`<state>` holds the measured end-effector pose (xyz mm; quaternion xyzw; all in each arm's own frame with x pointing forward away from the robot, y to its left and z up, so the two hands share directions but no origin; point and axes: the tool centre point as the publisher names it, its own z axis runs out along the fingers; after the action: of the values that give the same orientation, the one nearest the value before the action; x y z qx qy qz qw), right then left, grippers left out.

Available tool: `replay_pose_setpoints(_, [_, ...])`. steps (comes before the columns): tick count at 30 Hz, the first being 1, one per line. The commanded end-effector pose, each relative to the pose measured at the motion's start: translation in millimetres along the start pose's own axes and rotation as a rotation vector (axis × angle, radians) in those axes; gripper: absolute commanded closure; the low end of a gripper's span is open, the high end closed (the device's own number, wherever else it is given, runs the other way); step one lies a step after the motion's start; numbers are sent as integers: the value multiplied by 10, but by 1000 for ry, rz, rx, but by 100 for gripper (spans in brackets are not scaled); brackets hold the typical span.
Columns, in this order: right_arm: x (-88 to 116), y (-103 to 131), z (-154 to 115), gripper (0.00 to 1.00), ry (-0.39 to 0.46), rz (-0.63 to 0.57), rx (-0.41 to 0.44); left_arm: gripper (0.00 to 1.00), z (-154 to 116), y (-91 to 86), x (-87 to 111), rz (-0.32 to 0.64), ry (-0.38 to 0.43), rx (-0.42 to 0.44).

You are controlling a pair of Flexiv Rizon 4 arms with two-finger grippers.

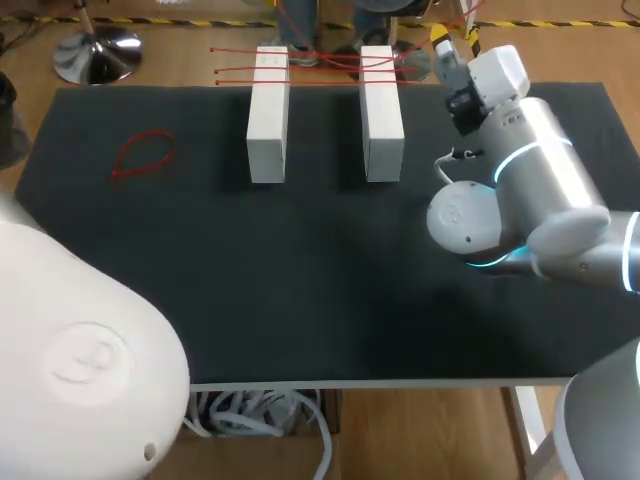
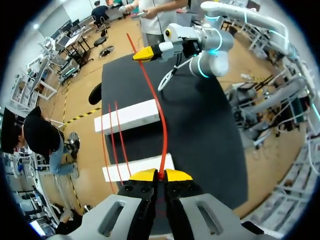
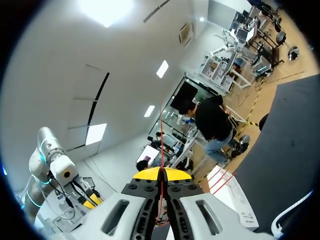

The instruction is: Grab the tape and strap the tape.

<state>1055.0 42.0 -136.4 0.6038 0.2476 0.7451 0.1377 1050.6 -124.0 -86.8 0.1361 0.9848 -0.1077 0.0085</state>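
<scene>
Two claws, left gripper (image 2: 160, 173) and right gripper (image 3: 161, 171), each pinch the tape (image 2: 164, 130), stretched over the blocks (image 1: 267, 120) at 12 o'clock. Overtighten and you may tip blocks or lose grip.

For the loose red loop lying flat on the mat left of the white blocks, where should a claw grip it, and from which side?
Probably from straight above: the red loop lies flat, so nothing offers a hold from the side. Pinch its narrow end, the one nearer the robot's left, where both strands converge.
</scene>
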Motion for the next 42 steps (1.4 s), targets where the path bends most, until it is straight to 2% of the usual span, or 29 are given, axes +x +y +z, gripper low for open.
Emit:
replay_pose_setpoints(1, [-9,5,15,100,5,-13,-4,100,-24,-119,-124,-3,80,-113])
replay_pose_setpoints(11, [-22,50,26,100,10,-37,-21,100,29,-97,-143,-38,98,-128])
replay_pose_setpoints(22, [-34,77,38,100,19,-135,-24,100,81,-11,-107,-100,85,-131])
replay_pose_setpoints(26, [-40,87,52,100,12,-245,-11,100,84,-7,-106,-102,82,-131])
replay_pose_setpoints(30, [-70,115,90,100,-34,-446,-7,100,83,-14,-112,-95,81,-137])
replay_pose_setpoints(35, [-20,182,170,100,-63,-585,22,100,83,-14,-112,-95,81,-137])
replay_pose_setpoints(36, [7,185,188,100,-47,-589,23,100,83,-14,-112,-95,81,-137])
replay_pose_setpoints(40, [110,173,221,100,-49,-766,56,100,83,-14,-112,-95,81,-137])
replay_pose_setpoints(42, [184,149,218,100,-13,-794,35,100,83,-14,-112,-95,81,-137])
